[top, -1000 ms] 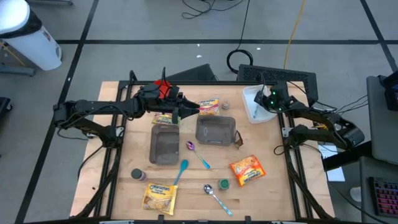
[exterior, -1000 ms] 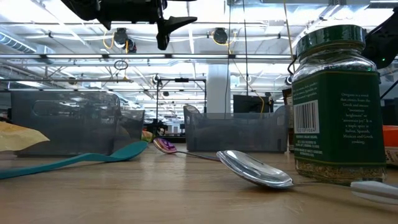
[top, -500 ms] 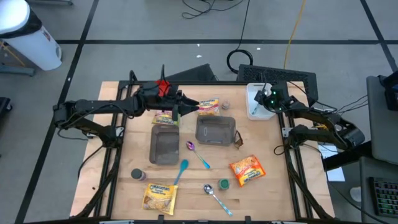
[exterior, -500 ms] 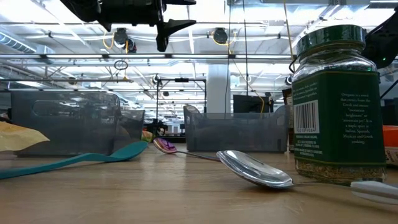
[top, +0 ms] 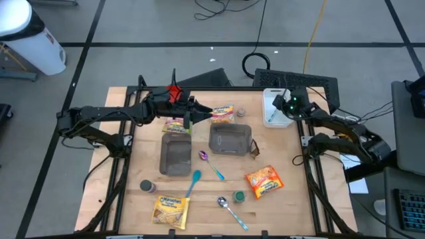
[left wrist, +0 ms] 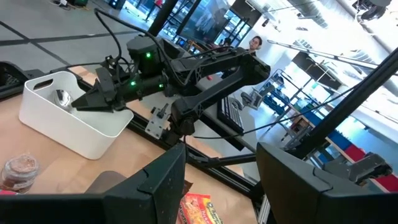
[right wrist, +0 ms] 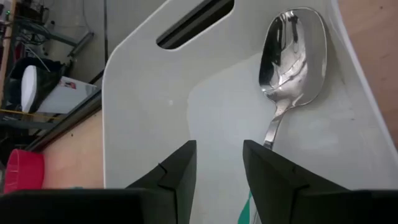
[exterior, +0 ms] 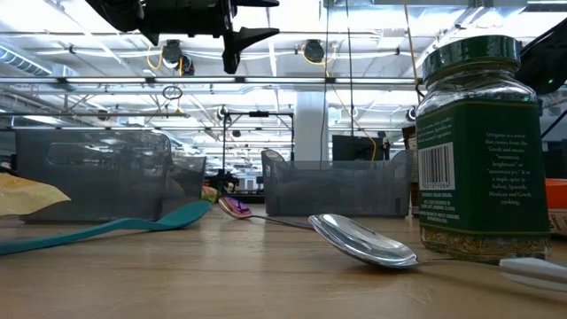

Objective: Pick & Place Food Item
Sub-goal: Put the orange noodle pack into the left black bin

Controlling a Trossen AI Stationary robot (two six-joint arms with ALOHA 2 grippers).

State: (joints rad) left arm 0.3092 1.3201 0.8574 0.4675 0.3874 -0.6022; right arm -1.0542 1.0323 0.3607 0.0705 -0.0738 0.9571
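Observation:
Several noodle packets lie flat on the table: one [top: 222, 113] just past my left gripper [top: 201, 114], one [top: 174, 126] below it, an orange one [top: 264, 180] at the near right and a yellow one [top: 170, 209] near the front edge. My left gripper [left wrist: 221, 186] is open and empty, held high above the table [exterior: 244, 40]. My right gripper [top: 275, 114] is open over the white bin [top: 265, 96] at the far right. Its fingers [right wrist: 168, 177] reach down inside the bin beside a silver spoon [right wrist: 292, 50] lying on the bin's floor.
Two grey bins [top: 176, 154] [top: 230, 139] stand mid-table. A purple spoon [top: 209, 161], a teal spoon [top: 192, 182] and a silver spoon [top: 229, 209] lie in front of them. A green-lidded jar [top: 239, 197], a dark jar [top: 147, 187] and a small jar [top: 242, 113] stand about.
The white bin has turned a little and now stands squarer to the table's far edge, with my right gripper still over it.

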